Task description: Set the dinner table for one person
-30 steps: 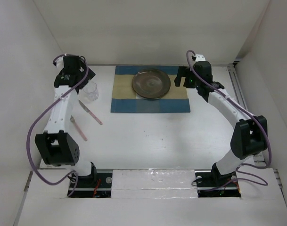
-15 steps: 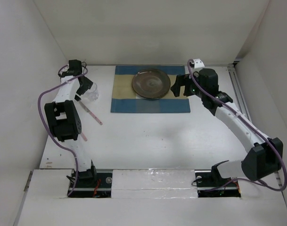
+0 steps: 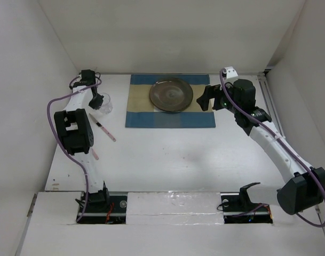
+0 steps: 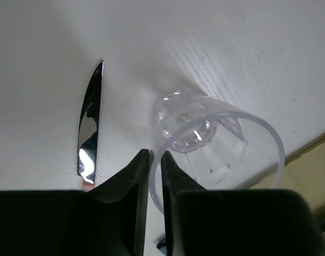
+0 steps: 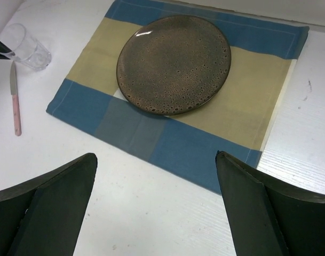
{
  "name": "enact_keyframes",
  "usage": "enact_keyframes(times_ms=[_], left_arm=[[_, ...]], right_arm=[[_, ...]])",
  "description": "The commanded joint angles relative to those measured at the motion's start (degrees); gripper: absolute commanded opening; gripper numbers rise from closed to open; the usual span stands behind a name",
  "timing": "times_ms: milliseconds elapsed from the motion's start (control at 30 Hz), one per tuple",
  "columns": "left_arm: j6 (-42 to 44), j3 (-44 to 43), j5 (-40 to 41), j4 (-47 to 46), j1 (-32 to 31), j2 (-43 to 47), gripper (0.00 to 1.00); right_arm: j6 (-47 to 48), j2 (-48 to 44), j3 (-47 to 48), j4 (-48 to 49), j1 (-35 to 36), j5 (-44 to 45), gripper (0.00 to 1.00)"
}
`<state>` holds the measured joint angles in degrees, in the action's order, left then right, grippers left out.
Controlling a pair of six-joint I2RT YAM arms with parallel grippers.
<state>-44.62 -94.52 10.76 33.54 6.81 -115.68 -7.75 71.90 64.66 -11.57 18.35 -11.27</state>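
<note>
On the white dinner table (image 3: 167, 160) lies a blue-and-tan placemat (image 3: 151, 120) bearing a dark speckled plate (image 3: 171, 95). Left of the mat stands a clear glass (image 3: 104, 104). My left gripper (image 3: 96, 100) is shut on the glass's (image 4: 215, 133) rim, one finger inside and one outside (image 4: 155, 162). A pink-handled knife (image 3: 103, 128) lies just beside it, its blade (image 4: 91, 128) close to my fingers. My right gripper (image 3: 207, 98) hovers open at the mat's right end, holding nothing (image 5: 156, 155). Its view shows the plate (image 5: 174, 64), glass (image 5: 28, 48) and knife (image 5: 15, 104).
A second pink-handled utensil (image 3: 95, 154) pokes out from under the left arm's elbow. White walls close in on the left, back and right of the table. A rail (image 3: 271, 104) runs along the right edge.
My left gripper came down onto the glass and shut on its rim. The right arm rose a little beside the plate, its jaws staying open.
</note>
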Motion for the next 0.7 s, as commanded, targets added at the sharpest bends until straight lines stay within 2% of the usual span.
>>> enact_keyframes(times_ms=[0, 33, 167, 333, 467, 600, 667], left_arm=[[-0.55, -1.71, 0.05, 0.39, -0.04, 0.37, 0.06], [-0.55, -1.72, 0.05, 1.34, -0.04, 1.15, 0.00], [0.84, -3.04, 3.20, 1.88, -3.28, 6.07, 0.00], [4.18, -3.04, 2.33, 3.46, -9.52, 9.94, 0.00], [4.81, -4.18, 5.49, 5.30, -19.60, 12.31, 0.00], [4.81, -6.46, 6.81, 6.45, -26.38, 13.64, 0.00], [4.81, -7.87, 6.81, 6.97, -28.86, 14.25, 0.00]], right_arm=[[0.63, -0.10, 0.20, 2.17, 0.63, -1.21, 0.98], [0.63, -0.09, 0.72, 2.17, 0.64, -1.21, 0.96], [0.63, 3.24, 5.28, 0.51, 5.81, 1.68, 0.96], [0.63, 10.53, 13.72, -1.96, 12.67, 6.86, 0.95], [0.10, 18.60, 22.85, -4.15, 16.27, 9.25, 0.94], [0.10, 26.77, 37.33, -10.91, 17.60, 11.97, 0.93], [0.10, 29.08, 40.61, -12.06, 18.12, 11.97, 0.93]])
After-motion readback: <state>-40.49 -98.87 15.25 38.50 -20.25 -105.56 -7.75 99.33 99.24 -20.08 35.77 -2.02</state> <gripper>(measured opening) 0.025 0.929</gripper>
